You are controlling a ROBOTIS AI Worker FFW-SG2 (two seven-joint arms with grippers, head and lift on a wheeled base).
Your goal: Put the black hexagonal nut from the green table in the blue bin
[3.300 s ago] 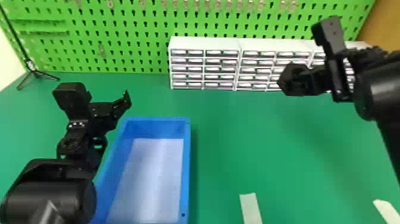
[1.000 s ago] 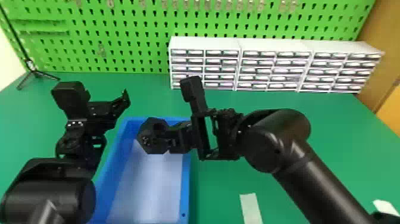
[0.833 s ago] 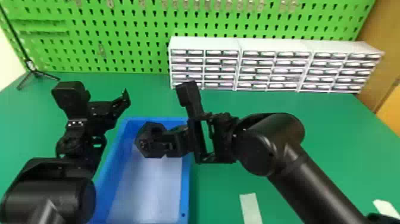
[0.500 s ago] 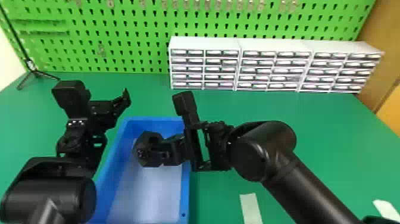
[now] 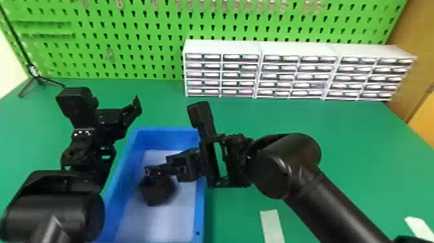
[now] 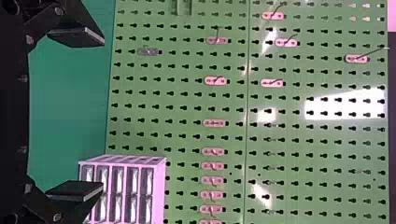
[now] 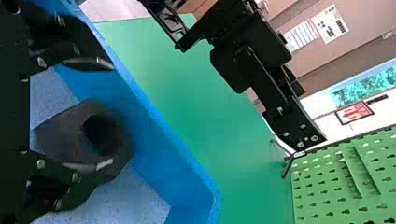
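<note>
In the blue bin (image 5: pixel 199 206), within its walls: the black hexagonal nut (image 7: pixel 60 135), loose, below the spread fingers of the right end effector (image 7: pixel 112 114). Fingers well apart, to either side of the nut in the right wrist view, with no sign of a grip; probably opened wide to let such a bulky piece drop without snagging. Placed inboard of the bin's right wall, well away from the rim, presumably for a safe margin on landing. Likely mid-fall, going by the smeared outline; contact with the pale floor (image 5: pixel 174 219) impossible to confirm. Bin set on the green counter (image 5: pixel 355 145) between the two arms, probably for easy reach from either side. Left end effector (image 6: pixel 103 115) parked beside the bin's left wall, empty, fingers apart, apparently just kept out of the way. Small-parts drawers (image 5: pixel 300 69) stood well back by the pegboard (image 5: pixel 113 38), likely to spare working room in front. As for looks: nut thick and chunky, near black in the head view, dull dark grey in the right wrist view, with flat sides, blunt corners and a round dark hole through the middle. Edges soft from blur, thread not discernible. Dark against the light floor, so easy to pick out. Task judged all but done, pending only a settled nut.
</note>
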